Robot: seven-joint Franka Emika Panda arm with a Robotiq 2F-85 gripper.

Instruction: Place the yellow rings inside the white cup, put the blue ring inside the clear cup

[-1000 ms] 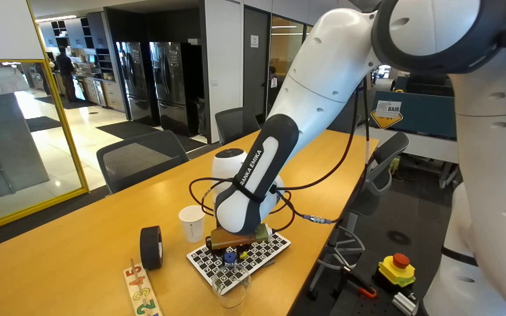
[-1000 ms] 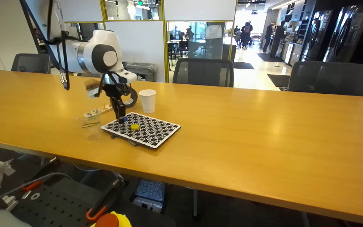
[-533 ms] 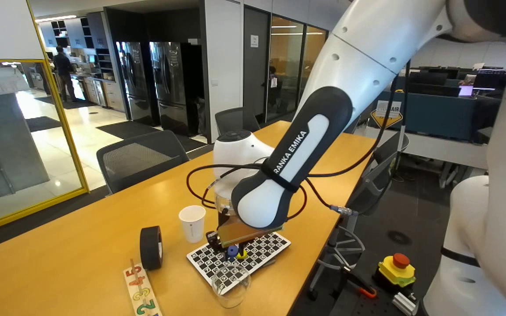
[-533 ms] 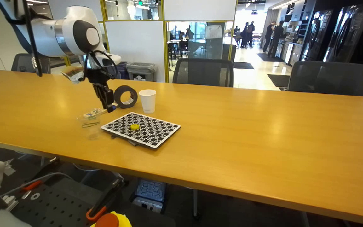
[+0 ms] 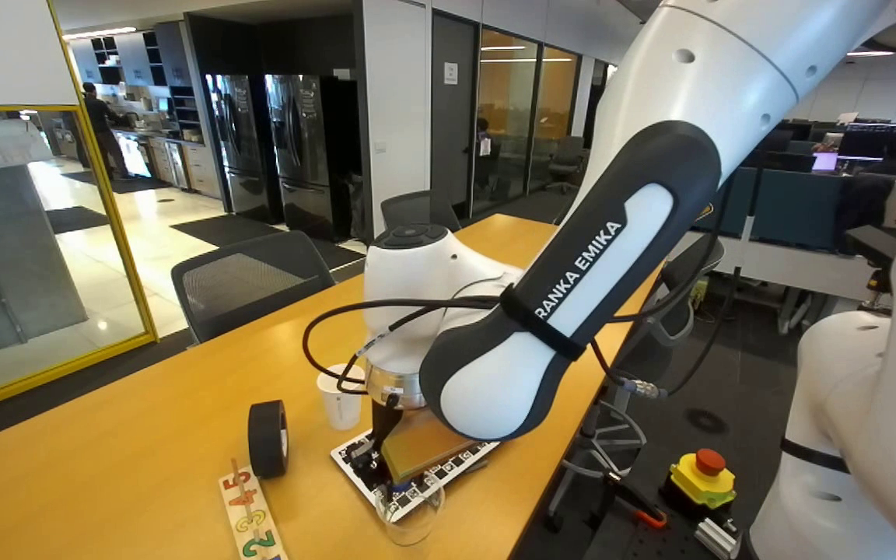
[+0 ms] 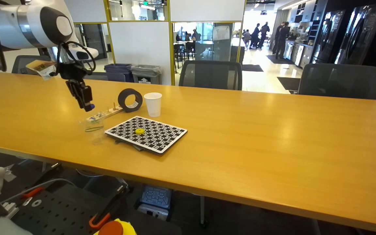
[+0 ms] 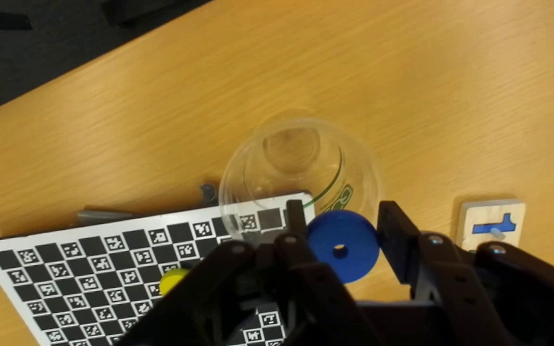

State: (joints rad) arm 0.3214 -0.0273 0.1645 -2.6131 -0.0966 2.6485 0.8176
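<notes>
My gripper (image 7: pixel 342 218) is shut on the blue ring (image 7: pixel 334 228), with a finger on each side of it. In an exterior view the gripper (image 6: pixel 88 106) holds the ring (image 6: pixel 92 106) above the table, just over and behind the clear cup (image 6: pixel 95 125). In the wrist view the clear cup (image 7: pixel 289 154) stands upright below the ring, its mouth partly covered by ring and fingers. One yellow ring (image 6: pixel 139 131) lies on the checkerboard; it also shows in the wrist view (image 7: pixel 171 280). Other yellow rings are not in view. The white cup (image 6: pixel 153 106) stands upright behind the board.
The checkerboard (image 6: pixel 168 133) lies close beside the clear cup. A black tape roll (image 5: pixel 265 439) stands on edge near the white cup. A wooden number board with pegs (image 5: pixel 250 513) lies near the clear cup. The table's edge (image 7: pixel 89 65) runs past the cup.
My gripper has lifted the blue ring off the checkerboard and carried it up and across to the clear cup. The yellow ring and both cups have not moved.
</notes>
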